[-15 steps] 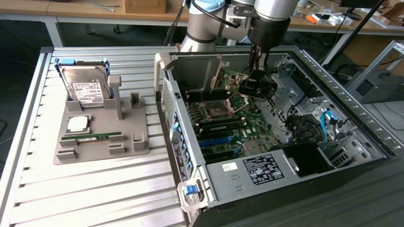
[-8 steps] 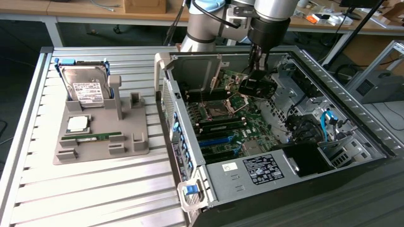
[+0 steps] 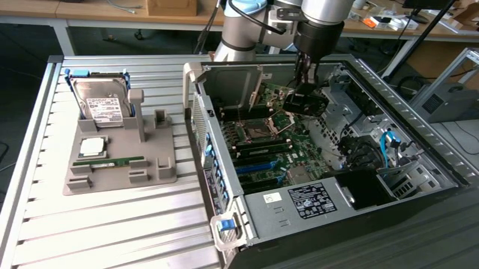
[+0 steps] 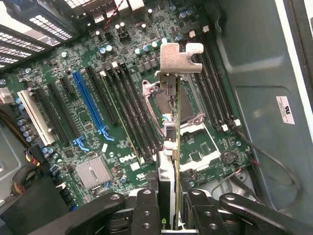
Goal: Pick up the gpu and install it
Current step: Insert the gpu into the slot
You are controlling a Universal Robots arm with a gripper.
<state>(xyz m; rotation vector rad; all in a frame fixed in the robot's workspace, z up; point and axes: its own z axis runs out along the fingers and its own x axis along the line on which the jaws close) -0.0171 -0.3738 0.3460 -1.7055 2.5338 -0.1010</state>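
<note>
Now | hand (image 4: 168, 223) grips gpu (image 4: 177, 98) edge-on | above motherboard (image 4: 98, 98)

gpu (image 4: 179, 112) in pincer (image 4: 168, 208), above motherboard (image 4: 98, 98), inside case (image 3: 419, 134).

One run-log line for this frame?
gripper: shut on gpu | position: above motherboard inside computer case | gpu: edge-on, bracket outward, not seated
</note>
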